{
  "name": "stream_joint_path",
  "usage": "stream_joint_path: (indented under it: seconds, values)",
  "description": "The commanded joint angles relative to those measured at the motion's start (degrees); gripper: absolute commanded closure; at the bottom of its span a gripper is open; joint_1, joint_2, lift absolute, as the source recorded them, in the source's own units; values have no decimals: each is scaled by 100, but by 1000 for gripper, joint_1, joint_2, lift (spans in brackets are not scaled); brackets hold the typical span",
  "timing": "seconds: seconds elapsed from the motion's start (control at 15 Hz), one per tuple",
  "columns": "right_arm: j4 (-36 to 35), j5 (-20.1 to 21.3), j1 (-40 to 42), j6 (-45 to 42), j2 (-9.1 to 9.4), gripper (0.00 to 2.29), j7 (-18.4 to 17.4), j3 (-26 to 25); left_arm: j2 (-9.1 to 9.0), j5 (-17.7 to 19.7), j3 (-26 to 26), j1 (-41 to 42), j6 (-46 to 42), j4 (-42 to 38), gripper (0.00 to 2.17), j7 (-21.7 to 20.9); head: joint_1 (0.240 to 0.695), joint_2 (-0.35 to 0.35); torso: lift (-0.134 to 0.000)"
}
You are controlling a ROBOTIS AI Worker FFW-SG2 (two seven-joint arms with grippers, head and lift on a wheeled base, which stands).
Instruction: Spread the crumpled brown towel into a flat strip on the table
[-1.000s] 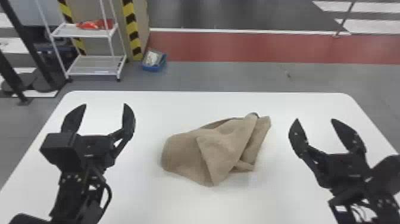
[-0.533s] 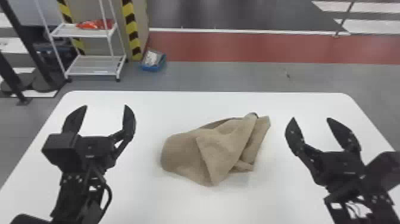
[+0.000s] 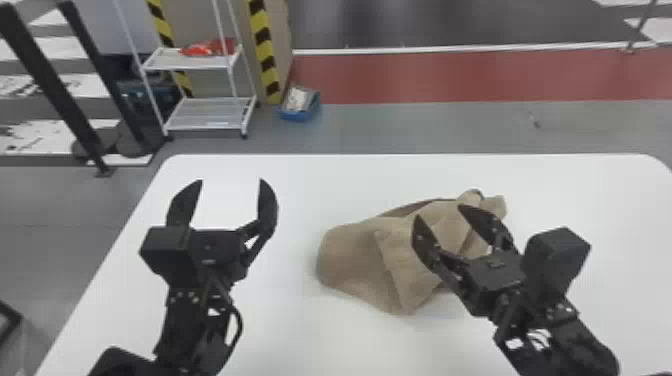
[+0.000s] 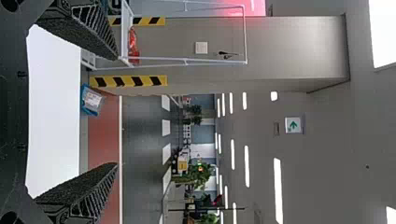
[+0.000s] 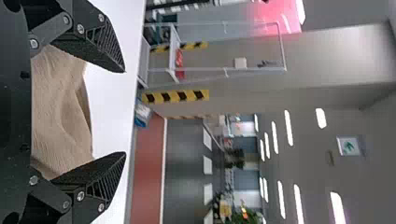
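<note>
The brown towel (image 3: 355,255) lies crumpled in the middle of the white table, with a folded flap on top and a bunched far right corner. My right gripper (image 3: 442,215) is above the towel's right part, open, with its fingers spread over the cloth and holding nothing. In the right wrist view the towel (image 5: 60,112) shows between and behind the open right gripper (image 5: 123,112). Over the table's left side, apart from the towel, is my left gripper (image 3: 231,181), open. The left wrist view shows that left gripper (image 4: 116,111) with its two fingers wide apart and nothing between them.
The white table (image 3: 310,185) extends around the towel. Beyond its far edge stand a white wire shelf (image 3: 210,112) and a blue bin (image 3: 300,112) on the floor. Black posts (image 3: 55,85) rise at the far left.
My right gripper has moved left from beside the towel to over its right part, staying open. The left gripper and the towel look unmoved.
</note>
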Motion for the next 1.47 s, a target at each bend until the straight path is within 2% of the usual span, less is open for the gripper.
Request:
stream_joint_path:
  seconds: [0.0, 0.13, 0.4, 0.67, 0.8, 0.87, 0.93, 1.0, 1.4]
  values:
    - [381, 261, -388, 483, -12, 414, 157, 473, 0, -5, -30, 20, -46, 2, 80, -9, 695, 160, -124]
    - [645, 568, -573, 712, 23, 414, 157, 745, 0, -5, -21, 29, -257, 99, 80, 0, 695, 197, -124]
    - [917, 612, -722, 694, 23, 475, 157, 789, 0, -5, -56, 20, -310, 178, 80, -35, 695, 233, -124]
    - [979, 788, -801, 747, 49, 475, 113, 912, 0, -5, -74, 12, -468, 240, 80, -88, 695, 230, -124]
    - [970, 867, -880, 1151, 67, 475, 113, 948, 18, 4, -65, 29, -591, 240, 80, -88, 695, 233, -124]
    - [970, 885, -898, 1204, 67, 505, 113, 965, 44, 30, -65, 29, -609, 240, 80, -88, 695, 235, -124]
    - [970, 893, -959, 1397, 67, 660, 113, 974, 53, 30, -65, 29, -626, 240, 80, -96, 695, 236, -124]
    - [970, 911, -995, 1521, 75, 677, 113, 983, 53, 39, -65, 20, -661, 257, 80, -114, 695, 237, -124]
    - [724, 946, -819, 1151, 49, 768, 25, 825, 27, 39, -82, -6, -749, 284, 80, -158, 695, 226, -124]
